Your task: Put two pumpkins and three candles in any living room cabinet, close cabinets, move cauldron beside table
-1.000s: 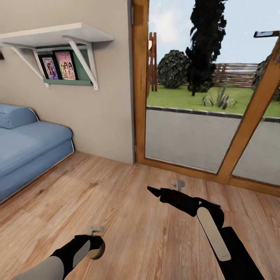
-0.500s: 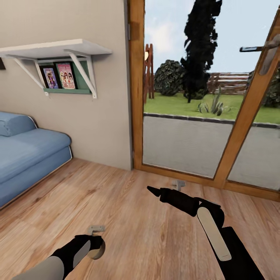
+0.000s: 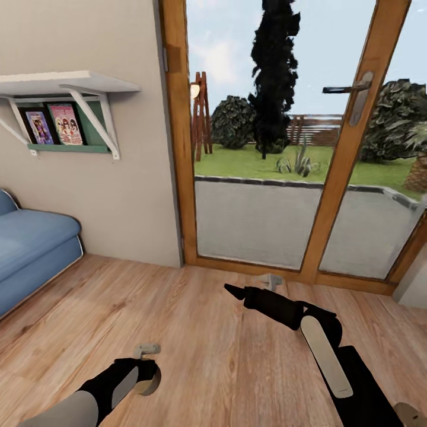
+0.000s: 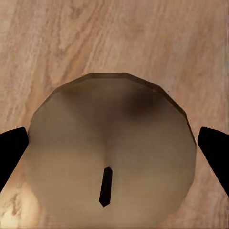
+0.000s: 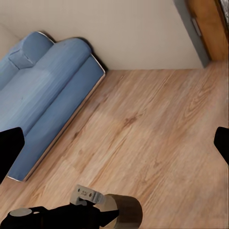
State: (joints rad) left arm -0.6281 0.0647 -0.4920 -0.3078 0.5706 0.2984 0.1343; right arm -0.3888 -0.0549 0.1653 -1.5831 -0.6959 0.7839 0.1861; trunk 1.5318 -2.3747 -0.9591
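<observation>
Held between the two dark fingers of the left gripper point(image 4: 113, 143) is a candle point(image 4: 110, 152), a stubby grey-beige cylinder whose flat top and short dark wick point(image 4: 105, 186) are seen close up in the left wrist view, with wood floor behind it. The fingers are spread just to the candle's width and are seen at either side of it. In the head view the same candle point(image 3: 147, 379) is seen at the end of the left arm, low over the floor point(image 3: 196, 350); in the right wrist view it appears again point(image 5: 125, 211) at the tip of that arm.

Farther forward in the head view, the right gripper point(image 3: 234, 291) is held out above the floor on its black and pale arm. Its fingertips are seen at the two edges of the right wrist view, well apart, with nothing between them but floor and sofa, so it is wide open and empty.

A blue sofa point(image 3: 29, 249) is set against the beige wall at the left. Above it a white shelf point(image 3: 59, 83) on brackets is fixed to the wall, and under it a green rack with two picture cards point(image 3: 53, 126) is seen. Ahead stands a wood-framed glass door point(image 3: 350, 148) with a metal handle point(image 3: 351, 90); through the glass a paved strip, grass, bushes, a tall dark tree point(image 3: 274, 65) and a fence are seen. The cabinet and pumpkins are not shown from this spot.
</observation>
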